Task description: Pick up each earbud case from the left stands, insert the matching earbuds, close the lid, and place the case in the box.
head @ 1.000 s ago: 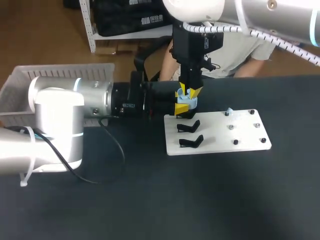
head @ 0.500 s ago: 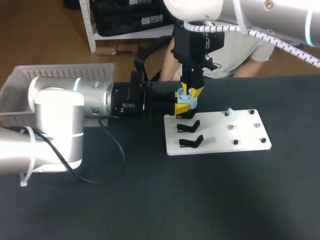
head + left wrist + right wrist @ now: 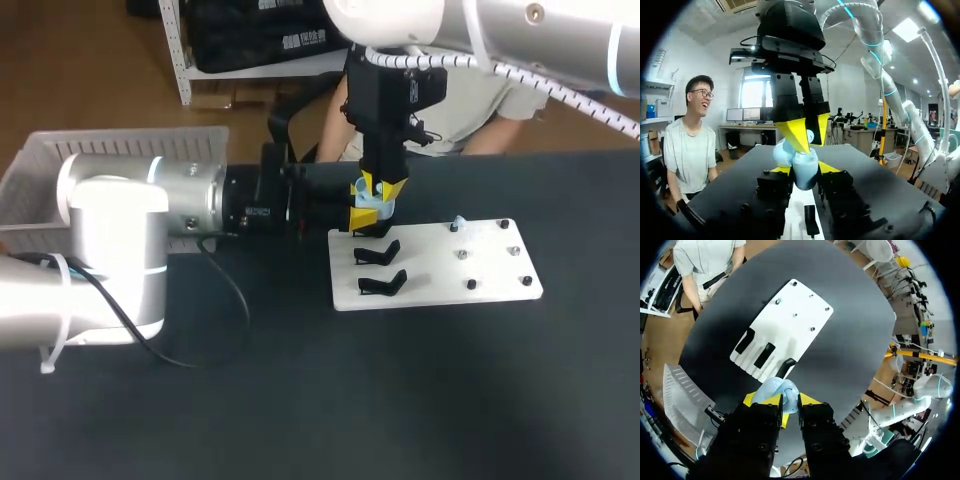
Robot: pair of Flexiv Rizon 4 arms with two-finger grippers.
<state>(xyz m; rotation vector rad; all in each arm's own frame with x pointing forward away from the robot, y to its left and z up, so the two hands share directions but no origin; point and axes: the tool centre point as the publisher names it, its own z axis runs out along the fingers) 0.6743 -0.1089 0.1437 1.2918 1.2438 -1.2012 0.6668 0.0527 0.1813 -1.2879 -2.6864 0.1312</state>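
- No letters, numbers or signs can be read on the blue earbud case (image 3: 376, 207), the white stand board (image 3: 440, 262) or the black table (image 3: 300, 400).

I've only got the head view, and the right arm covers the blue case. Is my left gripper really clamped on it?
Observer: Yes. In the left wrist view the left gripper has a yellow tip on each side of the light blue case.
Operator: Lid open?
Observer: It looks open: the lid stands off beside the body.
Operator: And the right gripper?
Observer: The right gripper hangs just above the case with what looks like a small pale blue earbud pinched between its fingers.
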